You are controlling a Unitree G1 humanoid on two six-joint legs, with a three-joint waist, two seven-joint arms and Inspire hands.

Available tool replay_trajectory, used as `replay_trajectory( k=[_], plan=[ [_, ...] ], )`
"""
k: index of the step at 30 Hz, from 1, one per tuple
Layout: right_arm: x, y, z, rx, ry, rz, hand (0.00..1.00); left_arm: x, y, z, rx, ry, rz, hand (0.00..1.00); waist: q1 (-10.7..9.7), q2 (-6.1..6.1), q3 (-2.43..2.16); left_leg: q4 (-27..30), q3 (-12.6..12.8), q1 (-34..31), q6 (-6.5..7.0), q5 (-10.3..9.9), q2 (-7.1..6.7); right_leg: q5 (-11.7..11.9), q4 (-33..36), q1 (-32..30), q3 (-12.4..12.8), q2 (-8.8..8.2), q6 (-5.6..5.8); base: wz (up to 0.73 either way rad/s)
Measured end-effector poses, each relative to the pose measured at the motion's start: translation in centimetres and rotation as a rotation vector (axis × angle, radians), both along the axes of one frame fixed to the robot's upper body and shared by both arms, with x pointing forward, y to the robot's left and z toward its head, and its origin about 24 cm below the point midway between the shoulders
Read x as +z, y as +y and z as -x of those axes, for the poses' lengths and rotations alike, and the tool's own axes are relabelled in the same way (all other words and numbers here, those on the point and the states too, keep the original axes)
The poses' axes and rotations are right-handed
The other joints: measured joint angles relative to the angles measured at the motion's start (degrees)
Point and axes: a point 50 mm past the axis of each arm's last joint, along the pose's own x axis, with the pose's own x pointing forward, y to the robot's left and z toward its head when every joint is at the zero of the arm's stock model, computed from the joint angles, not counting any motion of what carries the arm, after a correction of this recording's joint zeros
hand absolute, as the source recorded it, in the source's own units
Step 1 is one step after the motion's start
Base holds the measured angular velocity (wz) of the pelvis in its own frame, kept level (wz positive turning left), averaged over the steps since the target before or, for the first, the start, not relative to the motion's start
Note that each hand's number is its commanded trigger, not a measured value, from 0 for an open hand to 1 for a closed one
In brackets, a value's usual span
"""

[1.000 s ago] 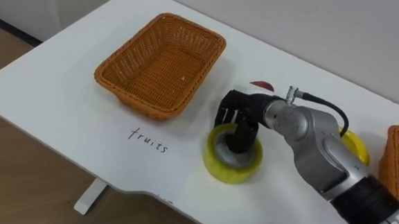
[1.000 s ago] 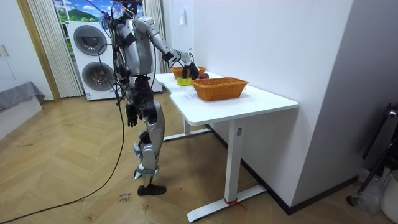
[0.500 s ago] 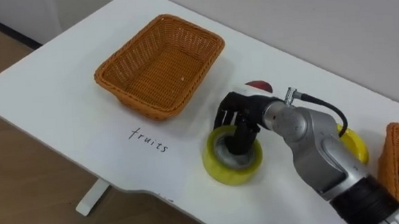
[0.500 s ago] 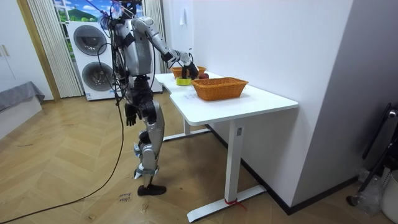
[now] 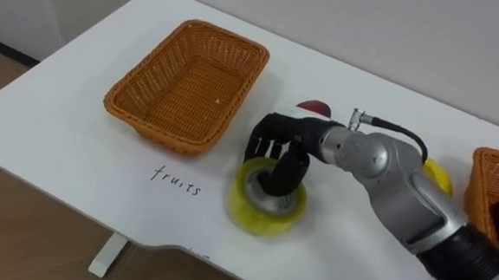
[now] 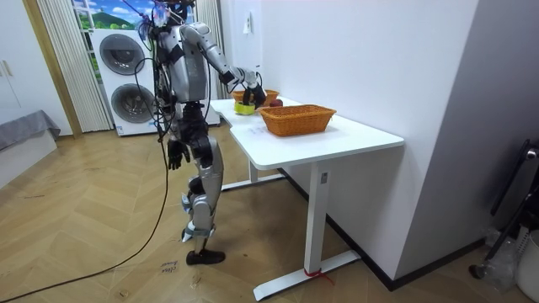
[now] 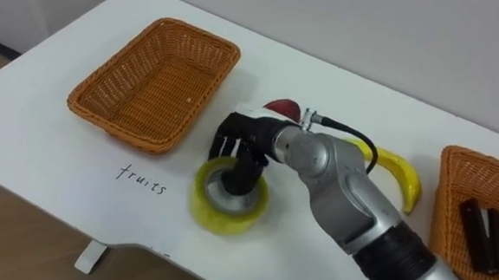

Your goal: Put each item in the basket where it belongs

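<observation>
Black right hand (image 5: 278, 147) curls its fingers inside a yellow tape roll (image 5: 247, 214), five o'clock of the rectangular brown wicker basket (image 5: 117, 103); left hand (image 6: 175, 155) hangs low, grip unreadable.

basket (image 5: 185, 87) left of tape roll (image 5: 254, 220) — banana (image 7: 399, 179) right of the roll

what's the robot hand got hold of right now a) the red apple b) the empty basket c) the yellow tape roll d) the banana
c: the right robot hand has its fingers curled into the core of the yellow tape roll, while the banana lies apart from it.
</observation>
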Motion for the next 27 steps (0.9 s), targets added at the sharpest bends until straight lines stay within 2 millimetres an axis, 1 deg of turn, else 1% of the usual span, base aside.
replay_trajectory(
  k=[1, 3, 4, 7, 8, 10, 12, 15, 17, 19, 20, 22, 24, 25, 27],
  plan=[
    [0.6, 0.0, 0.0, 0.004, -0.016, -0.033, 1.00, 0.0, 0.0, 0.0, -0.002, -0.007, -0.001, 0.00, -1.0, 0.06, 0.04, 0.1, 0.0, -0.1, 0.01, 0.0, 0.04, 0.0, 0.0, 0.0, 0.0, -0.03, 0.00, 0.04],
    [1.7, -0.3, -0.1, 0.001, -0.053, -0.079, 1.00, 0.0, 0.1, 0.1, 0.002, -0.014, -0.002, 0.00, -1.9, 0.27, 0.12, -0.2, 0.0, -0.1, 0.06, 0.0, 0.09, 0.0, 0.1, 0.0, 0.1, -0.06, 0.01, -0.06],
    [2.4, -0.5, -0.1, -0.008, -0.080, -0.105, 1.00, 0.0, 0.2, 0.0, 0.005, -0.022, -0.006, 0.00, -2.5, 0.40, 0.06, -0.4, 0.1, -0.1, 0.07, 0.0, 0.08, 0.0, 0.1, 0.0, 0.1, -0.06, 0.01, -0.08],
    [4.0, -1.4, -0.2, -0.026, -0.132, -0.186, 1.00, 0.1, 0.3, -0.1, 0.008, -0.035, -0.010, 0.00, -3.1, 0.57, -0.02, -0.4, 1.1, 0.5, 0.06, 0.0, 0.08, 0.0, 0.3, 0.1, 0.6, 0.05, -0.05, -0.12],
    [4.2, -1.6, -0.2, -0.031, -0.140, -0.199, 1.00, 0.1, 0.3, -0.1, 0.008, -0.036, -0.010, 0.00, -3.3, 0.59, -0.04, -0.4, 1.2, 0.6, 0.05, 0.0, 0.10, 0.0, 0.3, 0.2, 0.8, 0.08, -0.06, -0.11],
    [4.8, -2.3, -0.3, -0.062, -0.167, -0.253, 1.00, 0.1, 0.2, -0.1, 0.011, -0.040, -0.009, 0.00, -4.3, 0.55, -0.07, -0.4, 1.2, 1.0, 0.04, 0.0, 0.08, 0.1, 0.4, 0.5, 1.2, 0.09, -0.07, 0.00],
    [5.0, -2.5, -0.3, -0.082, -0.185, -0.274, 1.00, 0.1, 0.2, -0.1, 0.024, -0.049, -0.006, 0.00, -4.5, 0.59, -0.07, -0.4, 1.8, 1.5, 0.05, 0.0, 0.14, 0.1, 0.5, 0.6, 1.7, 0.13, -0.07, -0.10],
    [5.1, -3.3, -0.4, -0.122, -0.211, -0.287, 1.00, 0.1, 0.1, -0.4, 0.023, -0.068, 0.002, 0.00, -5.2, 0.75, -0.13, -0.7, 1.9, 1.6, 0.07, 0.0, 0.11, 0.1, 0.7, 0.6, 1.6, 0.04, -0.05, -0.03],
    [5.2, -3.9, -0.5, -0.148, -0.223, -0.293, 1.00, 0.1, 0.1, -0.4, 0.037, -0.079, 0.012, 0.00, -5.5, 1.08, -0.25, -0.8, 1.9, 1.8, 0.08, 0.0, 0.14, 0.1, 1.0, 0.6, 1.8, 0.04, -0.05, 0.00],
    [5.5, -4.4, -0.5, -0.170, -0.247, -0.294, 1.00, 0.1, -0.1, -0.2, 0.046, -0.087, 0.019, 0.00, -6.3, 1.86, -0.59, -1.1, 1.9, 1.9, 0.13, 0.1, 0.10, 0.1, 1.0, 0.6, 2.0, 0.02, -0.04, 0.00],
    [5.6, -4.5, -0.6, -0.176, -0.253, -0.296, 1.00, 0.0, -0.1, -0.2, 0.047, -0.087, 0.021, 0.00, -6.5, 2.09, -0.68, -1.1, 2.0, 2.0, 0.14, 0.1, 0.09, 0.1, 1.0, 0.6, 2.1, 0.01, -0.04, 0.00],
    [6.0, -4.9, -0.6, -0.195, -0.288, -0.307, 1.00, 0.0, -0.4, -0.3, 0.058, -0.101, 0.029, 0.00, -7.3, 3.02, -0.69, -1.2, 2.1, 2.2, 0.16, 0.1, 0.12, 0.1, 0.9, 0.7, 2.3, 0.02, -0.04, 0.00],
    [6.1, -5.0, -0.6, -0.201, -0.306, -0.312, 1.00, -0.1, -0.6, 0.0, 0.062, -0.104, 0.033, 0.00, -7.9, 3.75, -0.55, -1.2, 2.4, 2.7, 0.17, 0.1, 0.16, 0.1, 0.9, 1.0, 2.4, 0.03, -0.04, -0.04],
    [6.2, -5.1, -0.7, -0.207, -0.316, -0.309, 1.00, -0.1, -0.7, 0.1, 0.064, -0.106, 0.035, 0.00, -8.6, 4.11, -0.60, -1.3, 2.4, 2.8, 0.17, 0.1, 0.16, 0.1, 1.0, 1.1, 2.3, 0.01, -0.04, 0.00],
    [6.3, -5.5, -0.7, -0.216, -0.321, -0.314, 1.00, -0.1, -0.7, 0.1, 0.083, -0.119, 0.046, 0.00, -9.4, 4.44, -0.63, -1.3, 2.6, 2.9, 0.17, 0.1, 0.14, 0.1, 1.0, 1.1, 2.5, 0.00, -0.04, -0.02]
  ],
)
